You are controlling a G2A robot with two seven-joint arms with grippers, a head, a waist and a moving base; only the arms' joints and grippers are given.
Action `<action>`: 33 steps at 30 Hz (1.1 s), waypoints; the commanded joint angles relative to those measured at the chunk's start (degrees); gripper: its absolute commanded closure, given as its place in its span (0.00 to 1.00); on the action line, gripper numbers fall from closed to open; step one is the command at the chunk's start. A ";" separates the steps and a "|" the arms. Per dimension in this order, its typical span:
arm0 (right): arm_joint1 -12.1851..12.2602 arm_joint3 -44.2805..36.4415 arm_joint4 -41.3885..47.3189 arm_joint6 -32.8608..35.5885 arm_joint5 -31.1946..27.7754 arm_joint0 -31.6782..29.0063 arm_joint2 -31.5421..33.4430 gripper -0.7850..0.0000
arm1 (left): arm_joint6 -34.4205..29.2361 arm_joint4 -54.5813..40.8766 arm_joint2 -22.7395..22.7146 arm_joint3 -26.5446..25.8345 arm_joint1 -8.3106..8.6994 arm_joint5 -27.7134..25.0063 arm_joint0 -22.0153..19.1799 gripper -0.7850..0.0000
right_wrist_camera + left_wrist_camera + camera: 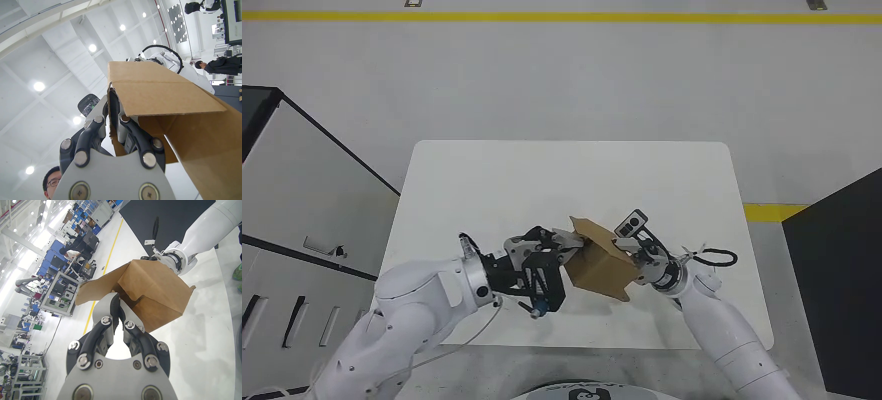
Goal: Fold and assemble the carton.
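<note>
Nearest to the lens, the left hand (117, 310) is seen narrow, its pads almost together at the edge of an open flap; whether cardboard is caught between them cannot be told. The right hand (113, 121) is closed on a wall of the carton (153, 283); the carton is held tilted between both hands, over the near middle of the table (492, 180), and it seems to be lifted off it.

The step in hand is judged to be the folding-in of the open flap; for this the right grip should be firm and steady as an anchor; the flap should be turned along its own crease, with light pressure, so that the walls are not crushed.

The end of the carton at the right hand is hidden from above; whether that end is already closed cannot be made out; the inside is mostly in shadow.
</note>
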 commanded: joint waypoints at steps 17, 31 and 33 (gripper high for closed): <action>-0.10 0.30 -0.03 0.21 -0.13 0.15 -0.33 1.00 | -0.26 0.75 0.93 0.00 0.03 -0.41 0.24 1.00; -0.03 0.43 -0.06 0.84 0.04 0.00 -0.08 1.00 | -0.29 2.11 2.48 0.00 0.00 -1.30 -0.15 1.00; -0.02 0.41 -0.11 0.94 0.02 -0.03 -0.02 1.00 | -0.38 2.46 3.00 0.00 -0.03 -1.44 -0.33 1.00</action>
